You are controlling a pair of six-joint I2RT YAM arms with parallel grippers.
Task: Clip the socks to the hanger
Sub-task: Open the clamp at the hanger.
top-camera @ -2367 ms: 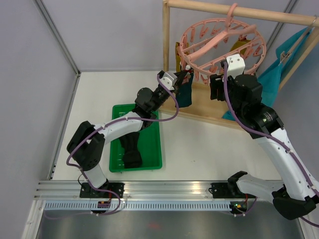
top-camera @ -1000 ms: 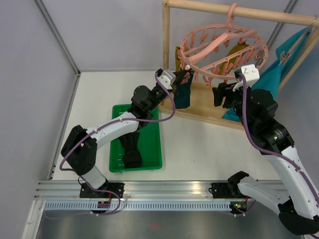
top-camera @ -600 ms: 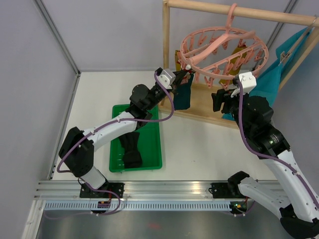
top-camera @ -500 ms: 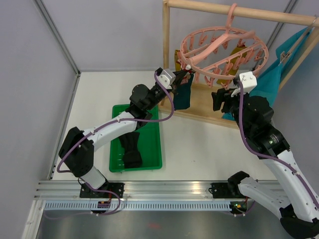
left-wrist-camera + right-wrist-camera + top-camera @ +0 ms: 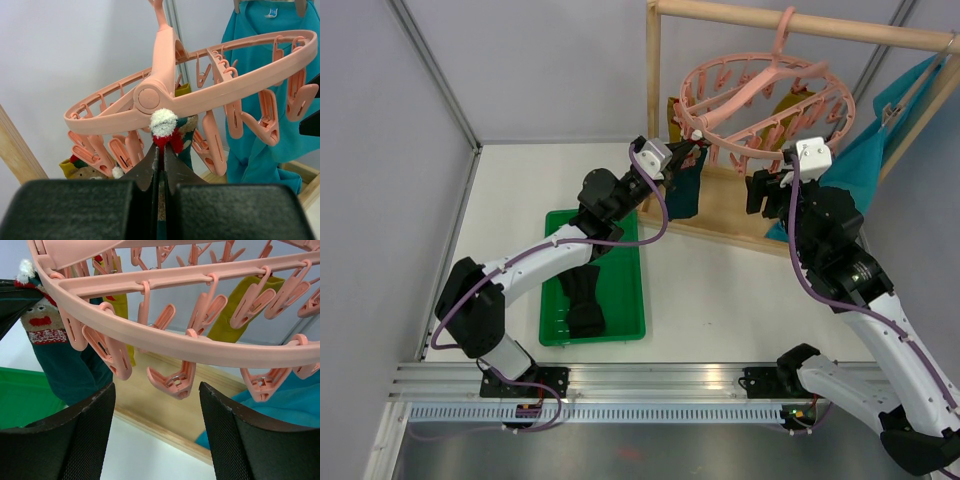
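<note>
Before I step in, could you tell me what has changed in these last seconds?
The right gripper turned slightly but barely moved from its place by the hanger; it is open, holding nothing. The left gripper stayed shut on the teal sock at the hanger's left rim. The black sock in the tray has not moved.

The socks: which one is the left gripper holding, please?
The teal sock with the red-and-white top; the yellow socks hang ungripped, the black ones lie in the tray.
</note>
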